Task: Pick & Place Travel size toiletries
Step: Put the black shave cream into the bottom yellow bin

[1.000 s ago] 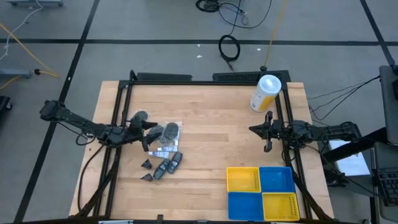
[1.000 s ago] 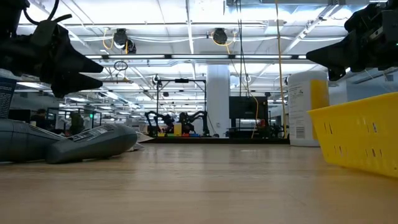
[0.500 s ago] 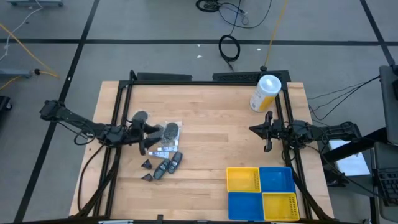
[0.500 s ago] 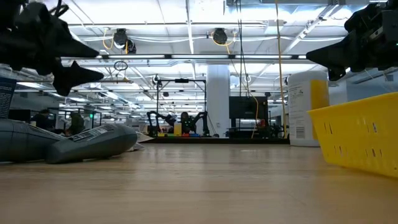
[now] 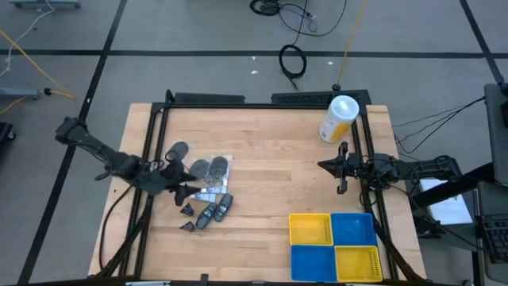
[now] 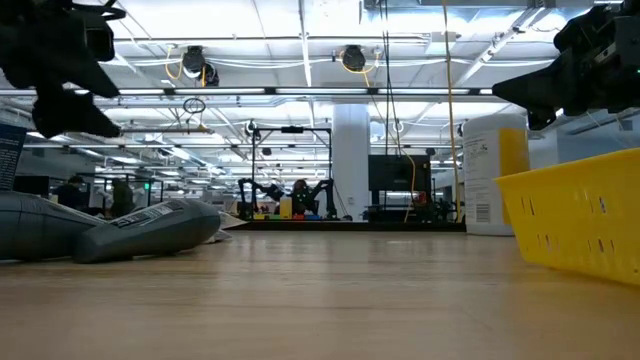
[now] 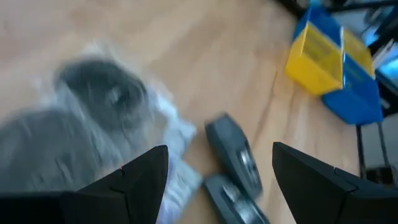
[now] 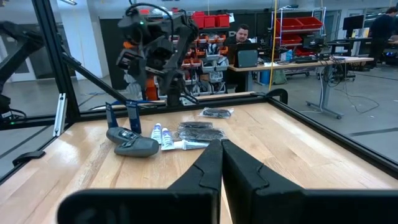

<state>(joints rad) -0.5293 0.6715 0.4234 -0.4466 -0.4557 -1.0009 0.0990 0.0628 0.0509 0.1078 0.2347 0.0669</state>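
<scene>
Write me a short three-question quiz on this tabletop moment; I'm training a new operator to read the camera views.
1. True or false: the left gripper hovers open over the toiletries.
2. Which stands at the table's far right corner? A) the white-and-yellow canister B) a red box C) a green bottle
3. Fill in: the right gripper is ____ and holds nothing.

Key:
1. True. Its fingers are spread, nothing between them.
2. A. The blue and yellow bins sit at the near right instead.
3. Shut, near the table's right edge.

Dark grey oblong pieces, small white tubes and wrapped round pieces clustered flat on left tabletop.
</scene>
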